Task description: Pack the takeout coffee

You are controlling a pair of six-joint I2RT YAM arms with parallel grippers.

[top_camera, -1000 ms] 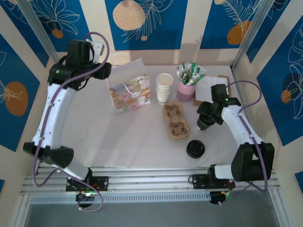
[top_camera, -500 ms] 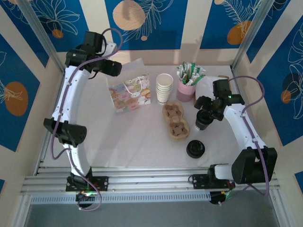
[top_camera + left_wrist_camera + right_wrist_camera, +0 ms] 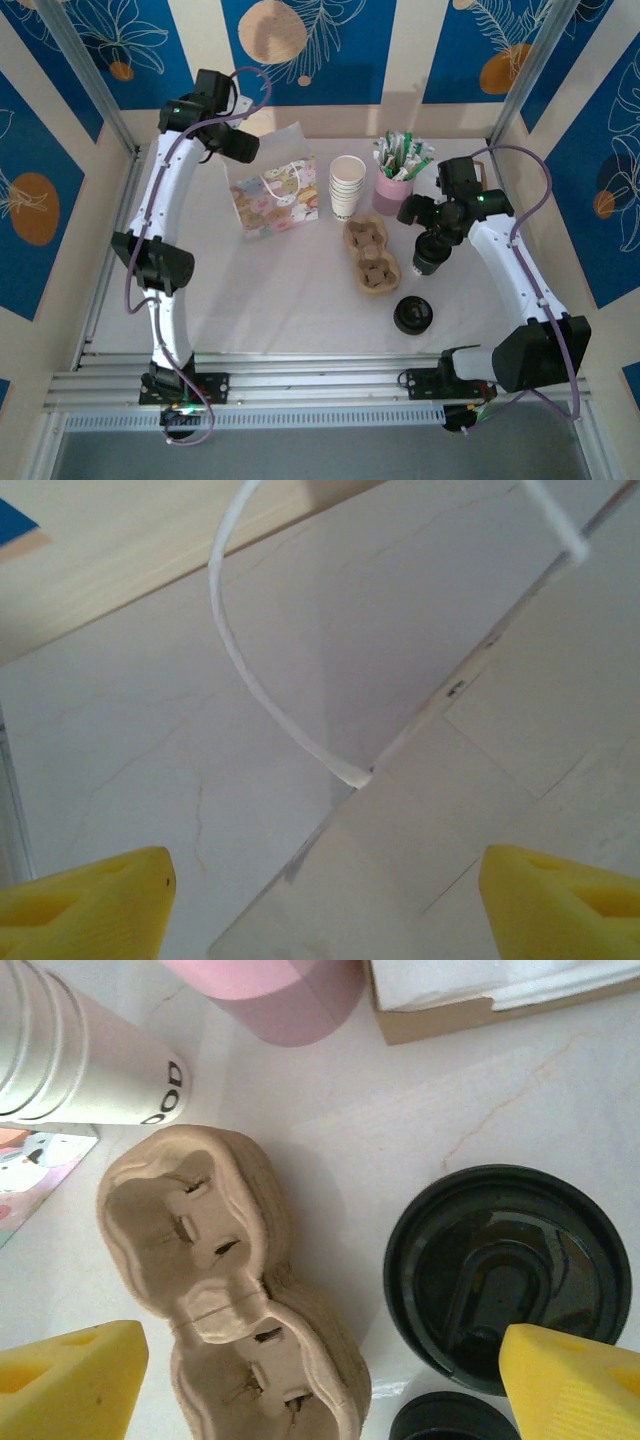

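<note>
The takeout coffee [image 3: 427, 260] is seen upright on the table [image 3: 280, 290], black lid on, at 3 o'clock of the cardboard carrier [image 3: 372, 255]: just beside it, w/ a small gap.

The R gripper [image 3: 320, 1385] is hung just above the cup, toward its 12 o'clock side. Its jaws are spread wide and nothing is grasped. In the R wrist view one yellow fingertip [image 3: 570, 1390] is laid over the lid's 5 o'clock edge, and the other is seen well apart at 9 o'clock, beyond the carrier. Whether the lid is touched can't be told.

The loose black lids [image 3: 412, 315] are piled at 5 o'clock of the carrier, apart from the coffee. The stack of lidless cups [image 3: 347, 185] is stood at 11 o'clock of the carrier. The pink holder [image 3: 395, 185] w/ sachets is at 1 o'clock of it. A napkin box [image 3: 470, 1005] is seen past the coffee, near the holder.

The gift bag [image 3: 272, 195] is stood upright at 10 o'clock of the carrier, toward the back wall.

The L gripper [image 3: 325, 905] is held over the bag's 11 o'clock top corner. Its jaws are released and wide, w/ nothing caught between them. In the L wrist view the bag's white handle loop [image 3: 260, 680] is seen ahead of the fingertips, clear of both.
</note>
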